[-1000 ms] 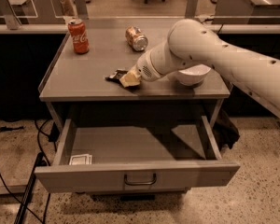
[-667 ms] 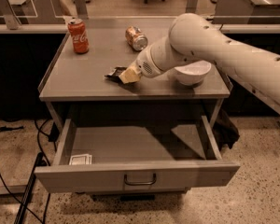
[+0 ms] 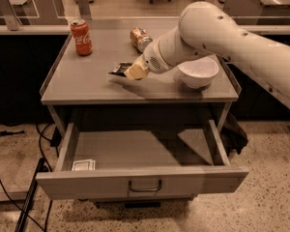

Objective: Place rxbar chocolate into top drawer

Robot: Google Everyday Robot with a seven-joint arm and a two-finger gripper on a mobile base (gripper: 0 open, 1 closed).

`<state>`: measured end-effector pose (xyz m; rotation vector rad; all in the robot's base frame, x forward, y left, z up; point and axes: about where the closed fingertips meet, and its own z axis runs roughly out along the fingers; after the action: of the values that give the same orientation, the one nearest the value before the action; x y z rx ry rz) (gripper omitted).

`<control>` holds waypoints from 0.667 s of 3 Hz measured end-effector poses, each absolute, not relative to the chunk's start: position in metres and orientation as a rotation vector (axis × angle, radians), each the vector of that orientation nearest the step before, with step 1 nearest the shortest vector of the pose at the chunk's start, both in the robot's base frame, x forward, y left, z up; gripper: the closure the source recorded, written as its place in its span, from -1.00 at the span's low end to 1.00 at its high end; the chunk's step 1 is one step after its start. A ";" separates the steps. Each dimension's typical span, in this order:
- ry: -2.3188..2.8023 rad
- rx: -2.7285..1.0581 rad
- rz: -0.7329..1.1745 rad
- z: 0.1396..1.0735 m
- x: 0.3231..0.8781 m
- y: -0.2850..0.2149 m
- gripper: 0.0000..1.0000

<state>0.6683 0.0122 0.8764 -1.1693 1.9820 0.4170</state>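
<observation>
Gripper (image 3: 134,72) closed on the rxbar chocolate (image 3: 119,69) over the table (image 3: 77,88), near its front edge, top drawer (image 3: 87,185) pulled wide open below, roomy, one white packet (image 3: 83,165) in a front corner.

The cream gripper (image 3: 135,72) has risen slightly above the grey metal worktop (image 3: 82,83), lifting the small, flat, dark-wrapped rxbar chocolate (image 3: 119,69) it pinches. The bulky white arm (image 3: 205,25) rose too.

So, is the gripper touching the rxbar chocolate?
Touching: the camera view shows the gripper, low over the tabletop, meeting the rxbar chocolate with no gap.
</observation>
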 end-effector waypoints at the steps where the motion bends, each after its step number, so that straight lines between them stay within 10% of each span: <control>1: 1.968 -1.212 0.445 0.878 0.662 0.016 1.00; 2: 1.925 -1.289 0.518 0.890 0.638 0.018 1.00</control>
<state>0.6383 0.0178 0.8904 -1.2892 1.9253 0.5179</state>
